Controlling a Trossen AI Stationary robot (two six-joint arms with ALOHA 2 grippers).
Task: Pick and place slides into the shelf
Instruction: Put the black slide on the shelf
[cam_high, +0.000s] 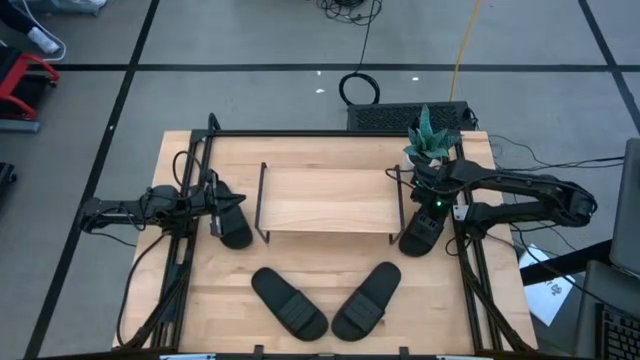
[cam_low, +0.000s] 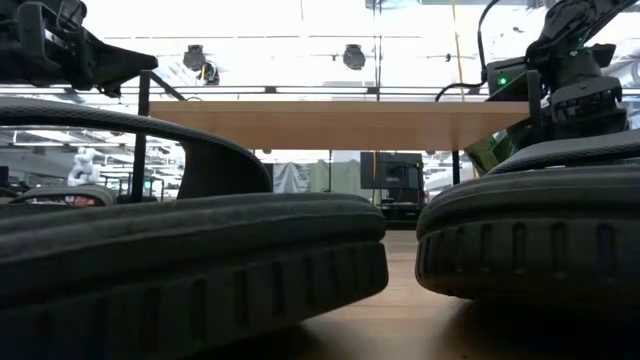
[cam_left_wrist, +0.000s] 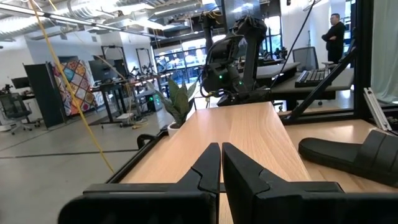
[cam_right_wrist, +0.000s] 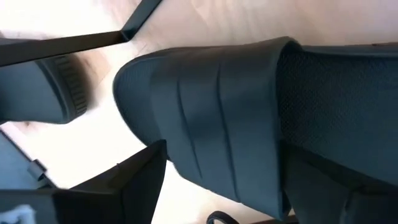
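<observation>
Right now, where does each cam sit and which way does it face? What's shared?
High: overhead, straight down on the shelf, four slides, both arms.
Low: at tabletop height, level across it; two slides close, shelf behind, arms above.
Left wrist: on the left arm, along the shelf top toward the right arm; left gripper jaws shut.
Right wrist: on the right arm, down on a slide; right gripper jaws wide around its strap.
Shared: that slide also shows from overhead.

Two dark jointed arms; black cables along them; green light on right wrist (cam_high: 437, 205).
</observation>
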